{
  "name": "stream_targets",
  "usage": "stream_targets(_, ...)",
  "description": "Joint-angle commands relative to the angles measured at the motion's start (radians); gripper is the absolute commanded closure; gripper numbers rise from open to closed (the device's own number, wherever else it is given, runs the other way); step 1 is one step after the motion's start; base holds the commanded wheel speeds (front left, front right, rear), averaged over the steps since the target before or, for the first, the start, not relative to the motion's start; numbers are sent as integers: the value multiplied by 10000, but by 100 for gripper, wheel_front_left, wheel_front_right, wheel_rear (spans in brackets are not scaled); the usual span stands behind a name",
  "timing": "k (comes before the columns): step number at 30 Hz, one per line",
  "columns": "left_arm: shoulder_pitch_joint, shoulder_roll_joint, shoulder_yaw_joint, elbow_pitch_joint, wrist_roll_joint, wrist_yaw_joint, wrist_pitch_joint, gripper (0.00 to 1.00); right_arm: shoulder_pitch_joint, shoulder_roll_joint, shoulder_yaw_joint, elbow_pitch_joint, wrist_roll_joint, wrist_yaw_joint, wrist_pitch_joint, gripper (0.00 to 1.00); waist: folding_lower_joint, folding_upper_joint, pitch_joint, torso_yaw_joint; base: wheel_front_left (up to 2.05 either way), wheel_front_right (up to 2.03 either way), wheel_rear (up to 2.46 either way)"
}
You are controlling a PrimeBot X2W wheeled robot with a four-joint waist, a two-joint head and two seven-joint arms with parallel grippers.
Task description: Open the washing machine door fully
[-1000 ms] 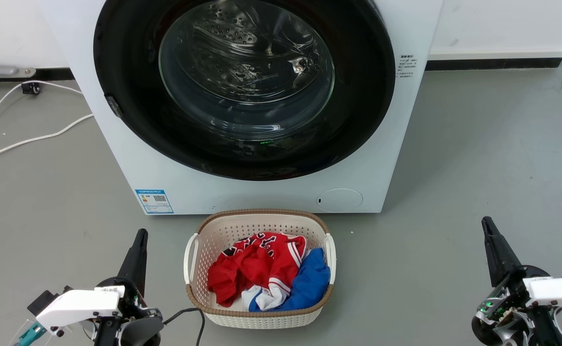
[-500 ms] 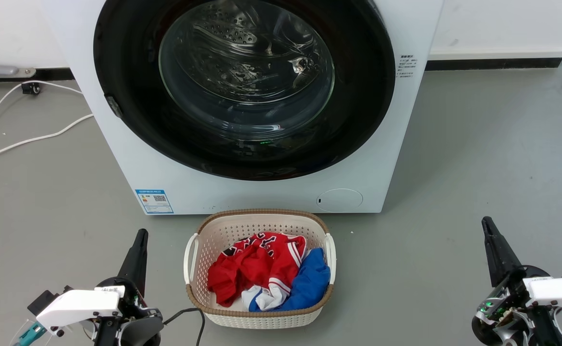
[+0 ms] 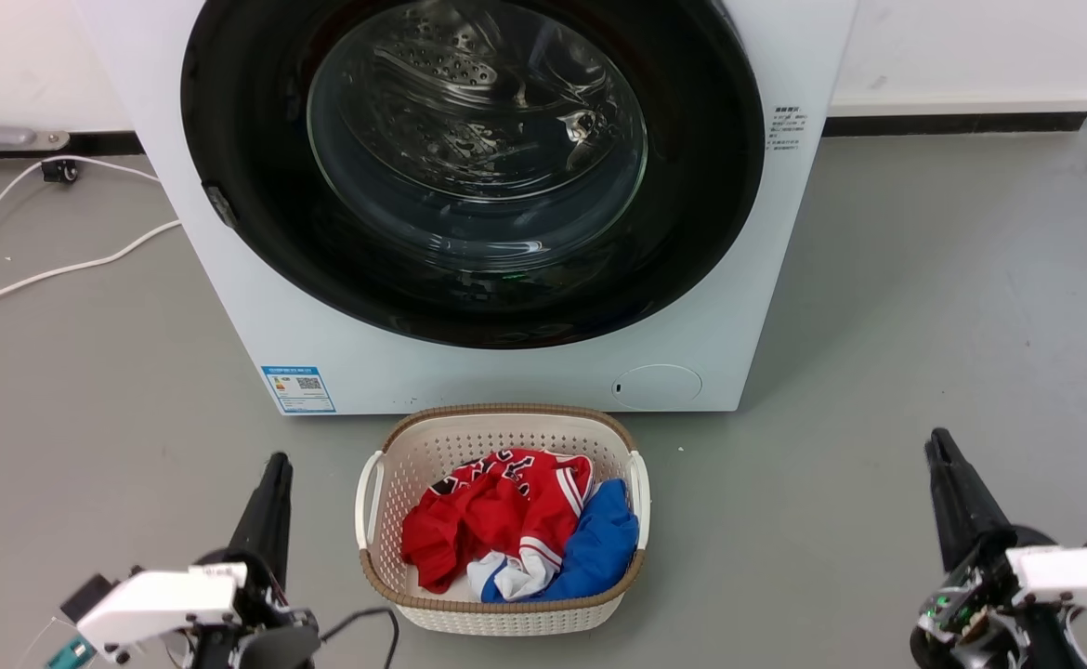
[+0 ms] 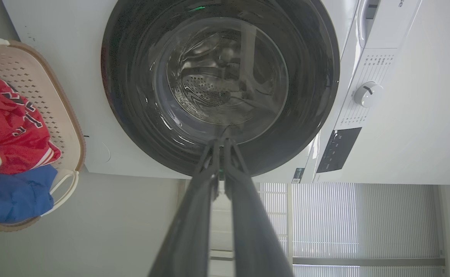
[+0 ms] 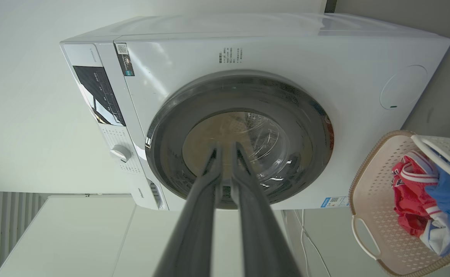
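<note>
- Head view: the washing machine door point(image 3: 474, 158) is sitting flush in the front of the washing machine point(image 3: 506, 376), fully shut. A laundry basket point(image 3: 506, 410) of clothes point(image 3: 506, 520) is standing on the floor just in front of the washer.
- Head view: the left gripper point(image 3: 276, 465) is hovering at the near left of the basket. The right gripper point(image 3: 936, 444) is hovering at the near right, well apart from it. Both are pointing toward the washer, well short of the door and touching nothing.
- Judgement: the task is sitting at its very start, with the reach to the door not yet made.
- Left wrist view: this arm's jaws are lying pressed together, with only a thin slit between the fingers point(image 4: 194, 207). They are gripping nothing. The door's glass bowl is lying straight ahead.
- Right wrist view: the jaws are likewise closed and empty, aiming at the door's centre. The basket is showing off to one side.
- Next move, as I am reading it: a small notch point(image 3: 218, 206) on the door's left rim is looking like the pull point. One gripper needs to be carried past the basket to that rim. It then needs to hook or pinch the edge and swing the door outward, clear of the basket.
</note>
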Motion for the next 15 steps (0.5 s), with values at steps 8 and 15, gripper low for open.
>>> stream_targets(8,198,-21,-13,-55,515,25,-318,0,230,15,-12,-1,-463,-1,-321,0,0,0,6,2,0,0,0)
stream_targets(15,255,-22,-2,-476,1927,264,-655,0,327,20,7,-570,-2304,0,-655,0,0,0,23,7,0,0,0)
